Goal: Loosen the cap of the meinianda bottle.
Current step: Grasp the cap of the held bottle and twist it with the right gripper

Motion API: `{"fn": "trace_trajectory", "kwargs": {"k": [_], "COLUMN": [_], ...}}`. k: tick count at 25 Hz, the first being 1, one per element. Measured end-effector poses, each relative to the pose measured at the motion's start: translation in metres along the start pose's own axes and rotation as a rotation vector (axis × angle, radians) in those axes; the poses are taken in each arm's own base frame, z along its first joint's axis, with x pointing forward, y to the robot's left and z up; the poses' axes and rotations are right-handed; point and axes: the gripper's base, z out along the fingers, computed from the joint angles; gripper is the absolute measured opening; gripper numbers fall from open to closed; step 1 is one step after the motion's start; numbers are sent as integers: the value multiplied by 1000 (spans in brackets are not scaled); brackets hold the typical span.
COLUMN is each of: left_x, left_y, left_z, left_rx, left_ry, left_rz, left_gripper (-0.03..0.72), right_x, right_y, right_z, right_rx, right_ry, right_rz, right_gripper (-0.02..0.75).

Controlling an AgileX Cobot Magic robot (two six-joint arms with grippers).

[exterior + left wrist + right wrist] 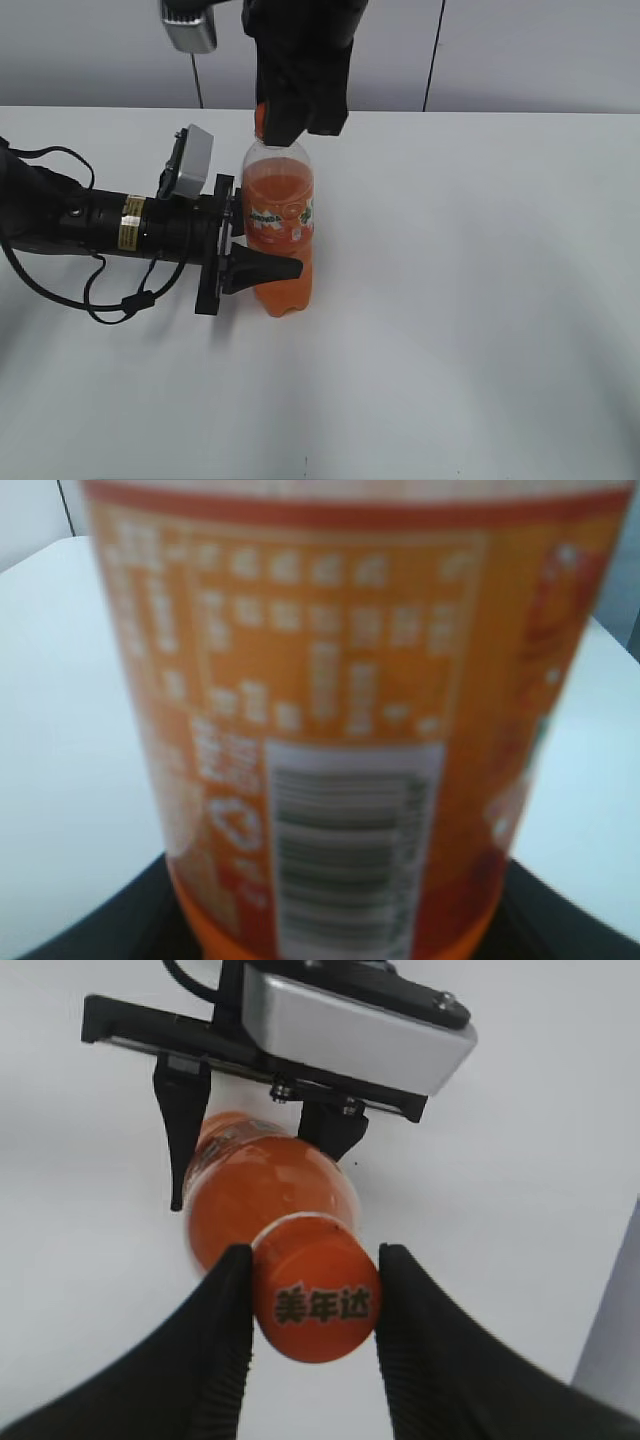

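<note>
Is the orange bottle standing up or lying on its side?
Upright. The meinianda bottle stands on its base on the white table, cap on top, with the left gripper around its middle.
</note>
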Motion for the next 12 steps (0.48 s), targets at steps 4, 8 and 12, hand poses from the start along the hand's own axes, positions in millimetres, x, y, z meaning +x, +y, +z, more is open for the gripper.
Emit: {"fn": "trace_trajectory", "kwargs": {"k": [4, 8, 12], "left_x": [0, 0, 0], "left_y": [0, 0, 0], "left_z": [0, 0, 0], "left_rx": [-1, -2, -2], "left_ry": [0, 1, 1], "left_rz": [0, 0, -1], "left_gripper": [391, 391, 391], "right_x": [0, 0, 0], "right_y": [0, 0, 0], "right_z": [-1, -1, -1], "right_rx": [2, 4, 6], "right_ry": [2, 4, 5], "right_rz": [-118, -132, -79], "right_gripper": [279, 279, 286]}}
